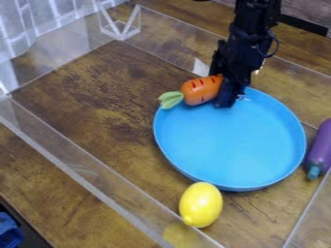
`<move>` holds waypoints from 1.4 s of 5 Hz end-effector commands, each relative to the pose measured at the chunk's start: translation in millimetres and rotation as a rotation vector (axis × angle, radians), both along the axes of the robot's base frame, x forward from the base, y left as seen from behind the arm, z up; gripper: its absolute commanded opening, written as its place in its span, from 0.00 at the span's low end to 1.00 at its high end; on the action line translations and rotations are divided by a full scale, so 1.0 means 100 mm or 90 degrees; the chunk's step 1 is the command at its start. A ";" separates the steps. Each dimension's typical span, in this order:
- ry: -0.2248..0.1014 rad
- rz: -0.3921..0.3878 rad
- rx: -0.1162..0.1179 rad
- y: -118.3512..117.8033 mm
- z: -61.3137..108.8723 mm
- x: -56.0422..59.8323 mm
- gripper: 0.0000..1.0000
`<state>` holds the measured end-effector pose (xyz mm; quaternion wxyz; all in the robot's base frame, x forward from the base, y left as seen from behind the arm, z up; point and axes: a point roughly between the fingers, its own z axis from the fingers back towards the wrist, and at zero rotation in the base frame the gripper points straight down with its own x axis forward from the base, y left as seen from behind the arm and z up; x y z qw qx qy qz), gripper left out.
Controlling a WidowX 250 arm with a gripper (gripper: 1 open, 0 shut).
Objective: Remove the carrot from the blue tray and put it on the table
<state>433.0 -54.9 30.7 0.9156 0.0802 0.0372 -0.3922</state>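
The orange carrot (196,91) lies on the far left rim of the blue tray (239,145), with its green leafy top (171,98) hanging over the dark wood table (104,107). My black gripper (223,92) points straight down onto the carrot's right end. Its fingers are closed against the carrot there. The arm hides the back of that end.
A yellow lemon (199,204) sits on the table just in front of the tray. A purple eggplant (318,145) lies against the tray's right side. Clear acrylic walls (77,174) edge the table at the front left and at the back.
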 end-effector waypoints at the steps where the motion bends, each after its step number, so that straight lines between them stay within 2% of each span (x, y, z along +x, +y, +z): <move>1: -0.045 -0.007 0.000 0.11 0.38 0.00 0.00; 3: -0.039 -0.022 0.017 0.24 0.50 -0.15 0.00; 5: -0.043 -0.044 0.024 0.23 0.49 -0.22 0.00; 7: -0.044 0.026 0.036 0.32 0.50 -0.14 0.00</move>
